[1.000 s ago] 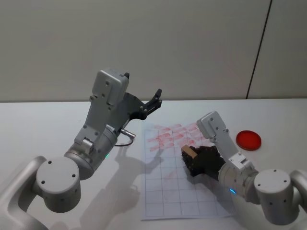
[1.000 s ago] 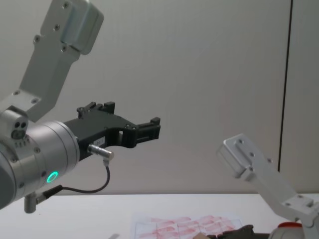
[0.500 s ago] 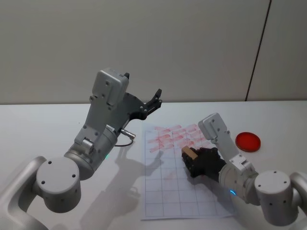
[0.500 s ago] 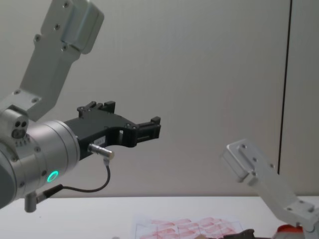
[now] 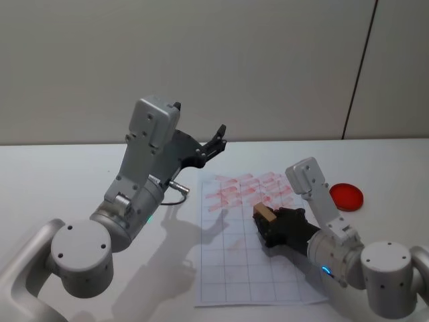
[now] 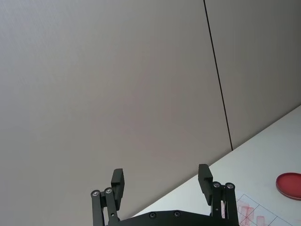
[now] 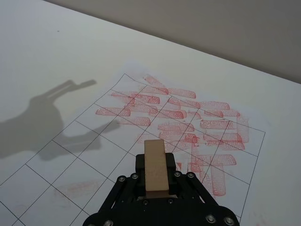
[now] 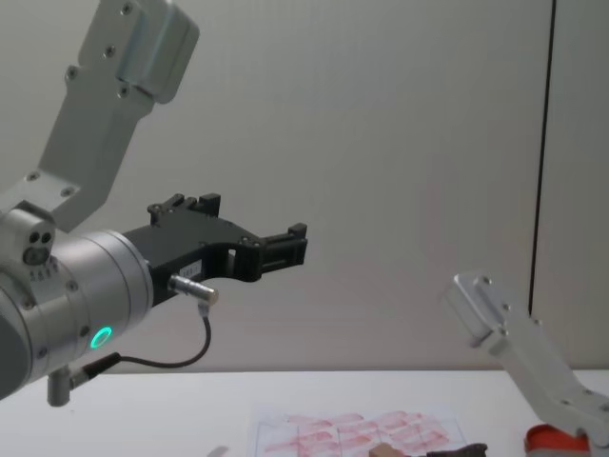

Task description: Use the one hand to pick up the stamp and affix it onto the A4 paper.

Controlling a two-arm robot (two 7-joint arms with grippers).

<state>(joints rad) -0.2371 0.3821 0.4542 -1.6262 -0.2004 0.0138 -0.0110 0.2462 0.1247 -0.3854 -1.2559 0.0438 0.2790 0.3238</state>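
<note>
Pick-up looks done to us: our right gripper (image 5: 263,221) is clamped on the wooden stamp (image 5: 265,212), low over the middle of the A4 paper (image 5: 228,268) — pressing it onto a cell seems left. Our left gripper (image 5: 213,142) hangs raised, far left, jaws apart.

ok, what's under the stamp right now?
The A4 paper: the stamp, clamped in the right gripper, sits over its printed grid, near the red stamp marks. The cell directly beneath and the stamp's face are covered, so contact cannot be judged. The left gripper is parked, raised.
</note>
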